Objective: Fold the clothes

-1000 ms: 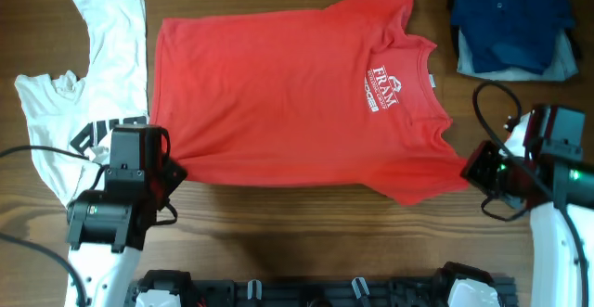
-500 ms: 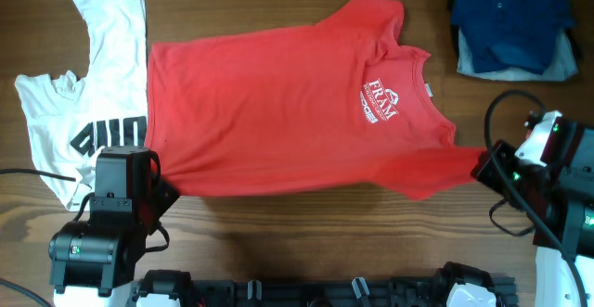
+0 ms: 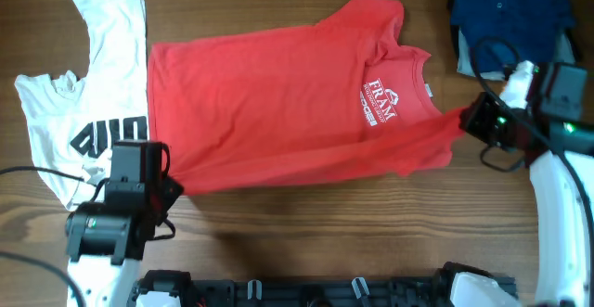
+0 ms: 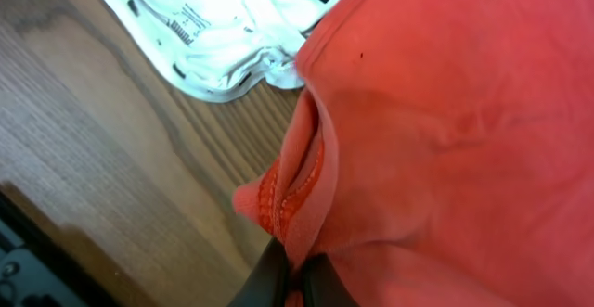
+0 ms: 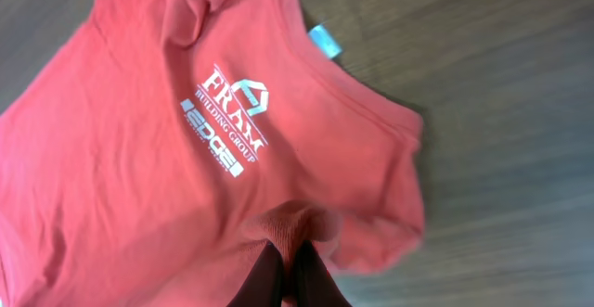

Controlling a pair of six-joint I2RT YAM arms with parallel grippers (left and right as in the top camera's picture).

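Your right hand point(image 3: 469, 121) has dragged the shirt point(image 3: 269, 103) sleeve inward. Both hands pinch it; tugging could free the hem from your left hand point(image 3: 172, 185).

Red tee point(image 3: 260, 103) w/ white lettering point(image 3: 380, 100) — white tee point(image 3: 116, 57) w/ black print point(image 3: 107, 136); dark blue garment point(image 3: 506, 10); brown wood-grain table point(image 3: 325, 242).

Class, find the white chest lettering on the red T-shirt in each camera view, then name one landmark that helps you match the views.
Overhead: the white chest lettering is right of centre on the red T-shirt, just left of the neck label.
Left wrist: not in view; a broad stretch of red and part of the white tee show.
Right wrist: the lettering is upper centre-left, down-left of the neck label.
Shared landmark: the red T-shirt, in all three views.
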